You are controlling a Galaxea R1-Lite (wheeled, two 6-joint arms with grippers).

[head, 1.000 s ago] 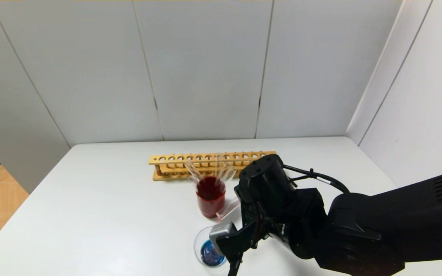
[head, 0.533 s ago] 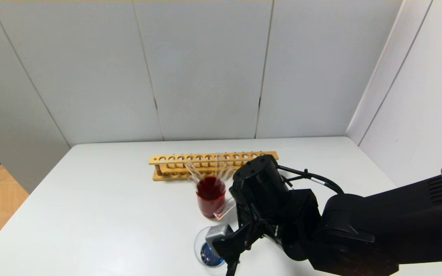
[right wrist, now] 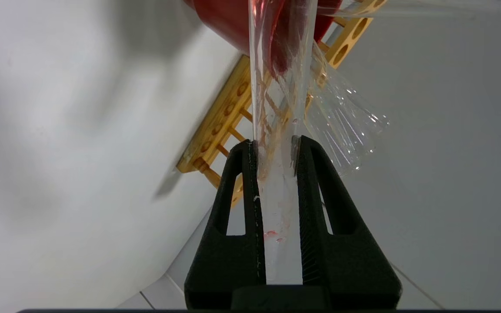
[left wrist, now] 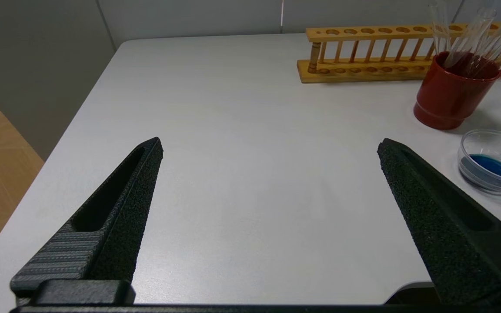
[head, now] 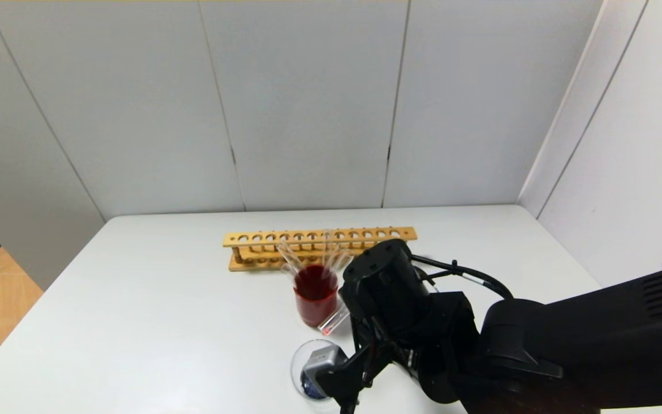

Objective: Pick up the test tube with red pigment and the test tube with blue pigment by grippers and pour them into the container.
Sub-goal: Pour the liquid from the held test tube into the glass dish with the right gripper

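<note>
Tubes: one red-streaked test tube (right wrist: 278,108) gripped, several clear tubes (left wrist: 472,34) in one red cup (left wrist: 448,93).

Lab-style test bench, wooden test tube rack (head: 318,246), glass tubes (left wrist: 472,30), white table (head: 164,299), plain panel walls (head: 308,103)

One rack (head: 318,246), one red cup (head: 315,301), one glass dish (left wrist: 492,161), one held tube (right wrist: 278,130), several clear tubes (left wrist: 472,32) in cup.
</note>
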